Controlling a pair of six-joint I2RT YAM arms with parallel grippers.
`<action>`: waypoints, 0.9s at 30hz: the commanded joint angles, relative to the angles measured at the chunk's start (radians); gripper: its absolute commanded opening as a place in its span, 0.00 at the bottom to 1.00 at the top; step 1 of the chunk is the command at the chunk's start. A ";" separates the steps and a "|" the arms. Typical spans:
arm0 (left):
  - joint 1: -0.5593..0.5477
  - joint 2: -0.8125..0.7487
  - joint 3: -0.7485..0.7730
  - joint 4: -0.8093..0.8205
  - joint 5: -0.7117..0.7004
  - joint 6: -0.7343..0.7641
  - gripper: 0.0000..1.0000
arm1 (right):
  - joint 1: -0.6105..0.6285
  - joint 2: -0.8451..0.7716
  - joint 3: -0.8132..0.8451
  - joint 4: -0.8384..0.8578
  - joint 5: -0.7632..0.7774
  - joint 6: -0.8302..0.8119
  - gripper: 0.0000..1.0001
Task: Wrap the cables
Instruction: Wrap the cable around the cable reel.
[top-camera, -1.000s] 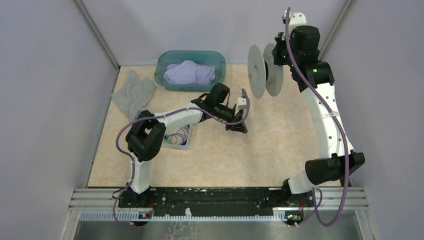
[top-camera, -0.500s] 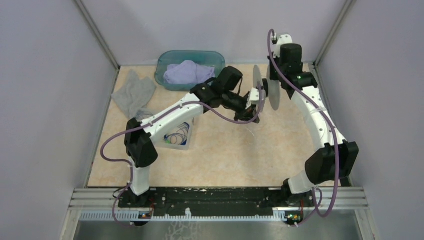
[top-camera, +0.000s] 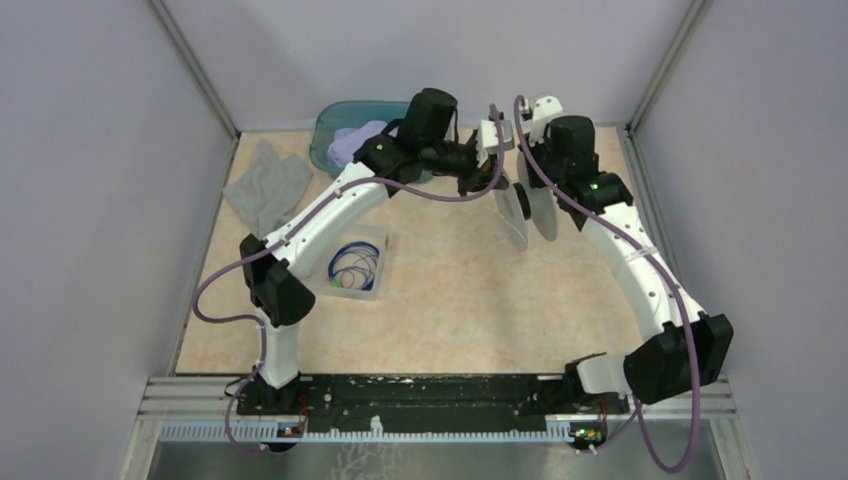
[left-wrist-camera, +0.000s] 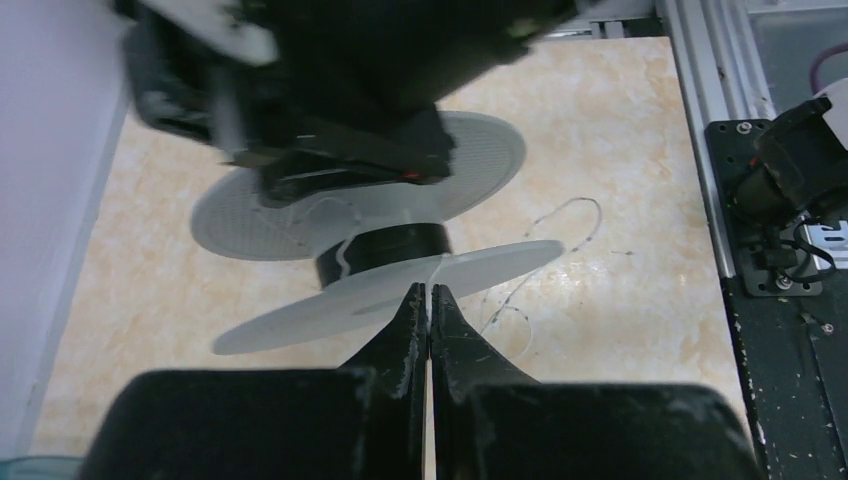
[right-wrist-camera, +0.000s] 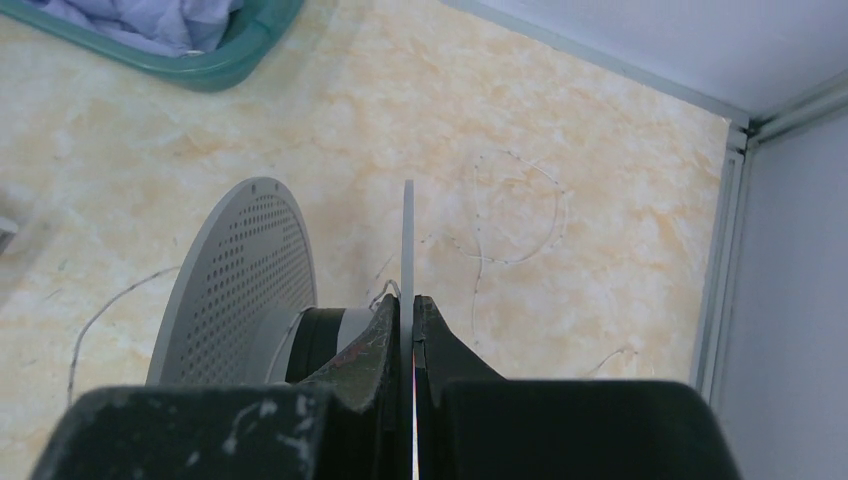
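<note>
- Clamping one flange of the spool (top-camera: 545, 208) edge-on, the right gripper (right-wrist-camera: 408, 300) is seen closed.
- The left gripper (left-wrist-camera: 428, 295) is closed, apparently on the whitish cable (left-wrist-camera: 343, 250), just beside the hub.
- The hub's axis is judged to lie crosswise to the left jaws.
- Blue cables (top-camera: 352, 267) are left in the tray (top-camera: 360, 293).

Spool (right-wrist-camera: 240, 280): matt grey plastic, one flange perforated. Table (top-camera: 450, 300): smooth beige marbled top. Bin (right-wrist-camera: 215, 70) at far edge: glossy translucent teal plastic, lavender cloth (right-wrist-camera: 150, 20) inside. Tray (top-camera: 378, 291): clear plastic, holds thin blue cables (top-camera: 353, 268).
</note>
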 joint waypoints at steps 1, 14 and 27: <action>0.059 0.005 0.056 0.047 0.005 -0.039 0.00 | 0.031 -0.075 -0.017 0.062 -0.013 -0.070 0.00; 0.190 0.015 -0.026 0.088 -0.037 -0.021 0.08 | 0.034 -0.119 -0.013 -0.044 -0.257 -0.125 0.00; 0.246 -0.040 -0.295 0.195 0.003 -0.017 0.23 | -0.020 -0.079 0.152 -0.099 -0.390 -0.026 0.00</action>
